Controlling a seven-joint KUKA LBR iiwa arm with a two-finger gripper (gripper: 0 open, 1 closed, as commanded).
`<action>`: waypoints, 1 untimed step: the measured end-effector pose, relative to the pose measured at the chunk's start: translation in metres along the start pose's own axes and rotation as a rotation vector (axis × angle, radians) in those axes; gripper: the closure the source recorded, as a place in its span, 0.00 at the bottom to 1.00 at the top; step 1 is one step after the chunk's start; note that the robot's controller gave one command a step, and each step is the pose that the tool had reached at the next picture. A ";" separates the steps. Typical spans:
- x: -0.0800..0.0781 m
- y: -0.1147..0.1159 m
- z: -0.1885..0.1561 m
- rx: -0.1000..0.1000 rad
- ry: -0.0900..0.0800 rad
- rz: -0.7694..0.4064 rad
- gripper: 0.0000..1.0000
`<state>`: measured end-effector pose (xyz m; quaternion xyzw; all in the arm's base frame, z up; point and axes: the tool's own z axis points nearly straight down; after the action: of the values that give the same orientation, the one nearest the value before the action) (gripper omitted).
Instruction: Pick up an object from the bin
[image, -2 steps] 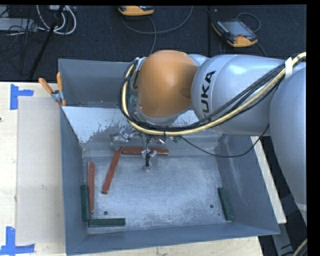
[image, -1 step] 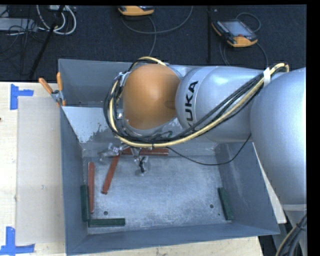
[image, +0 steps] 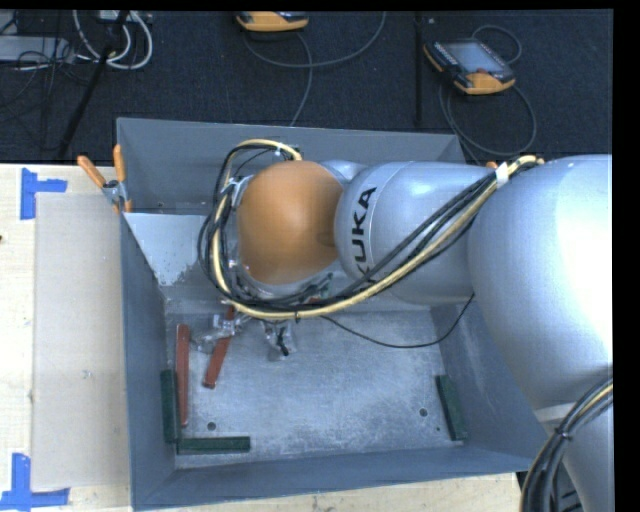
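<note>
Pincer (image: 250, 338) low in the bin (image: 350, 425) — reaching step, nothing lifted yet.
Released or clenched, I cannot tell; a short red-brown stick (image: 215, 365) lies just beside it, lower left — next, centre over it, close, then lift.

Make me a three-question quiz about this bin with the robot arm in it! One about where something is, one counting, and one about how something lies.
1. Where is the gripper?
A. Outside the bin
B. Low over the bin's left half
C. In the bin's right corner

2. How many dark green bars lie in the bin?
A. One
B. Six
C. Three

3. How does the long red-brown stick lie?
A. Flat along the left wall
B. Standing on end
C. Leaning on the right wall

Answers:
1. B, it hangs by the short red-brown stick.
2. C, there are two at the left and one at the right.
3. A, it lies on the floor beside that wall.
</note>
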<state>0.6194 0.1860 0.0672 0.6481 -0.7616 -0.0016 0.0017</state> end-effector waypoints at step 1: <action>0.000 -0.002 -0.003 0.004 -0.003 0.004 1.00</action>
<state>0.6210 0.1862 0.0701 0.6465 -0.7629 -0.0013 -0.0006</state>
